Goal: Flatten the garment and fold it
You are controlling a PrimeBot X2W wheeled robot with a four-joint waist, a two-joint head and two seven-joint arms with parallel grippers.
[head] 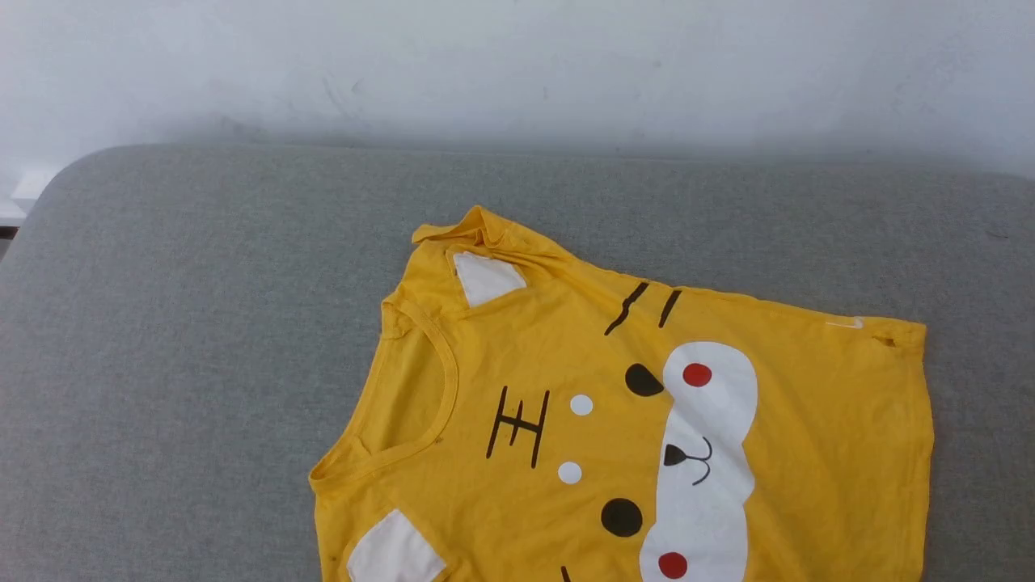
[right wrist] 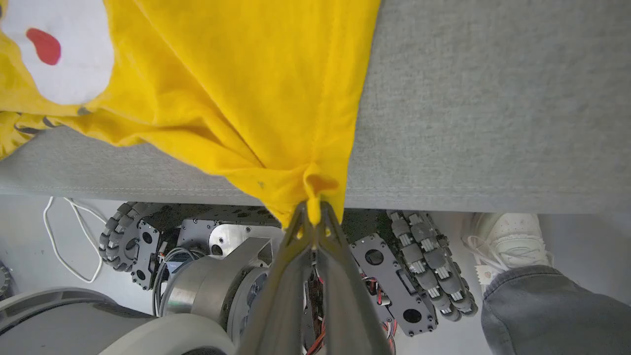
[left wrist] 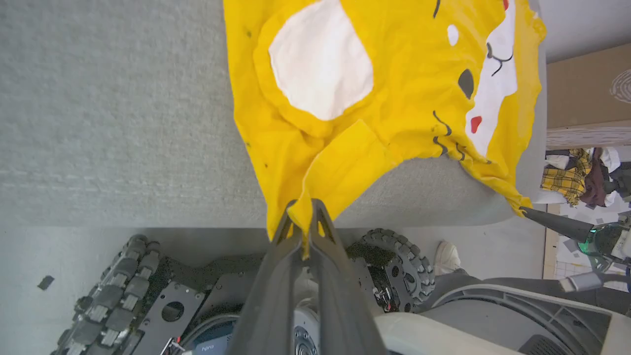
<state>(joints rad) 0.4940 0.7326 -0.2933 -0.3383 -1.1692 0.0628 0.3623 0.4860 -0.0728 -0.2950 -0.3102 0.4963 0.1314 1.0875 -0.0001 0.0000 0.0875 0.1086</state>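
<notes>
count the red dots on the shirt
2 on the shirt, in the white oval: one red dot at its far end, one at its near end; folds may hide others.

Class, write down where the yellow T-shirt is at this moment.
In the head view the yellow T-shirt lies print-up on the grey cushion, right of centre; its near edge overhangs the front, pinched by the left gripper and right gripper.

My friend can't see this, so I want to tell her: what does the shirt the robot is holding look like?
Find the big grey padded table against the white wall. Lying on it, its near edge pinched by the left pincer and right pincer, is the T-shirt. It alone is bright yellow, with a cartoon animal face.
</notes>
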